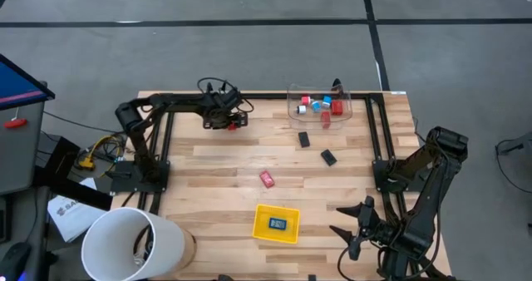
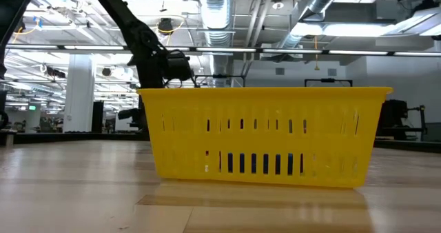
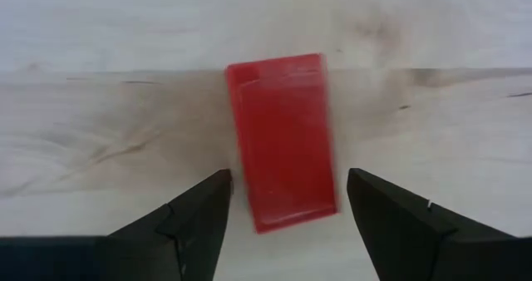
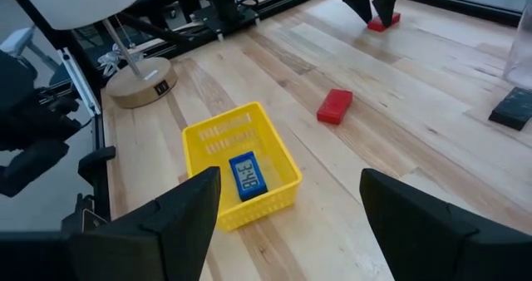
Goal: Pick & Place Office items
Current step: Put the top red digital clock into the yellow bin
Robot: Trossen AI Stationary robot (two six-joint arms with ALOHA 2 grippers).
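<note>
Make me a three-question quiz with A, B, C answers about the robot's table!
1. Where is the left claw?
A. Over the yellow tray
B. Over a red piece at the table's far side
C. Inside the clear box

2. What colour is the piece in the yellow tray?
A. Blue and white
B. Red
C. Black

3. How is the left claw?
A. Shut on a black piece
B. Open around the red piece
C. Out of sight

Answers: 1 B, the high view shows it there. 2 A, the blue-and-white piece lies inside. 3 B, its fingers flank the red piece.
</note>
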